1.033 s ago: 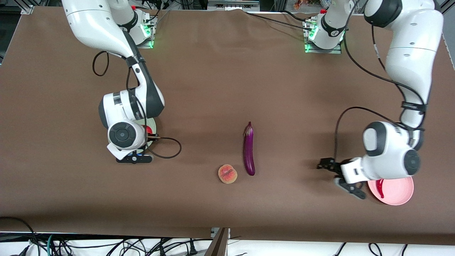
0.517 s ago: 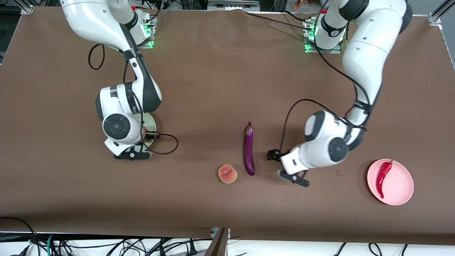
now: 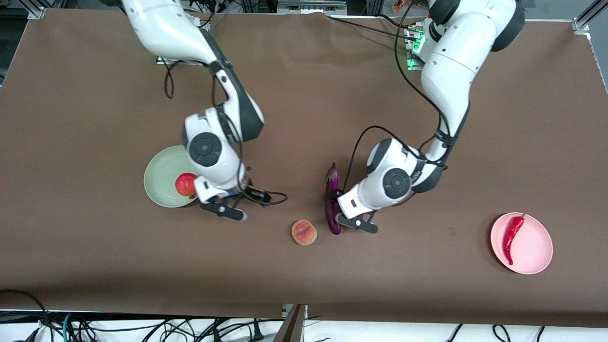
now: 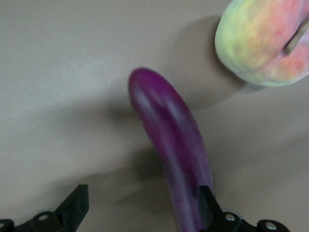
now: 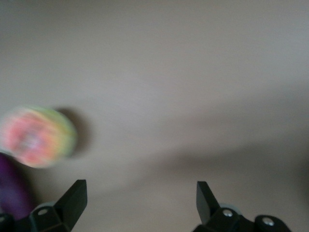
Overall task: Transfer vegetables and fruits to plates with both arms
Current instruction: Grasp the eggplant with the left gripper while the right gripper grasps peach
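Toward the right arm's end of the brown-covered table lies the round, matte pale green plate, and the round red pomegranate-like fruit sits on it at the edge facing the table's middle. Just beside that plate, the right gripper hangs over bare table between the plate and the peach, its black fingers spread wide with nothing between them. Near the middle of the table, closer to the front camera than the green plate, rests the small pinkish-orange peach with its red crease up. Just beside it lies the long, slim, glossy purple eggplant, its darker stem cap pointing toward the robots' bases. The left gripper is low over the eggplant's rounded end, jaws wide apart; in the left wrist view one finger looks to be against the eggplant, the other well clear, so it is not clamped. At the left arm's end sits the round pale pink plate, holding the curved, shiny red chili pepper.
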Available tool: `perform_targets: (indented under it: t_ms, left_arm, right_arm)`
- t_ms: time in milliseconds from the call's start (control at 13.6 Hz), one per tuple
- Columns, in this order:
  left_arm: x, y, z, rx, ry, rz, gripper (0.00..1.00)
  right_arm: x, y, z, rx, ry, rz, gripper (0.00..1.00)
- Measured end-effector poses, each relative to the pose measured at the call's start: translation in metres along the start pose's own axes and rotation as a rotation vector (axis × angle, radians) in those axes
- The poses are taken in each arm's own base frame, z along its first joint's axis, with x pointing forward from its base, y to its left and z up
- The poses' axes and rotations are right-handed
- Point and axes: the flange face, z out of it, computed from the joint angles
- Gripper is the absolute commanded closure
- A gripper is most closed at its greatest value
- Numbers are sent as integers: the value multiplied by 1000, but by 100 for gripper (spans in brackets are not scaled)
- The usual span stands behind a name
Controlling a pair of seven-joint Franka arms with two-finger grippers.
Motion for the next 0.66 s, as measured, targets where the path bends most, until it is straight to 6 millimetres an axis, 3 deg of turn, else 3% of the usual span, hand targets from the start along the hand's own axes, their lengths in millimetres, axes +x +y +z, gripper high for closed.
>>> perform_targets:
  t_ms: [221,295,517,590,664]
  left_arm:
    - [-7,24,8,38,5,-17,0]
    - [-9,30,11,60,7,-26,13]
    - [-13,37,17,133,17,-3,88]
    - [-13,35,19,143,17,3,100]
    - [-13,33,20,149,16,5,100]
  right_arm:
    - [-9,-19,51,135,119,23,0]
    - [-9,-26,63,157,132,41,0]
    - [-4,-46,64,213,160,94,0]
    - [-2,-50,60,229,167,101,0]
    - [-2,-54,57,248,174,105,0]
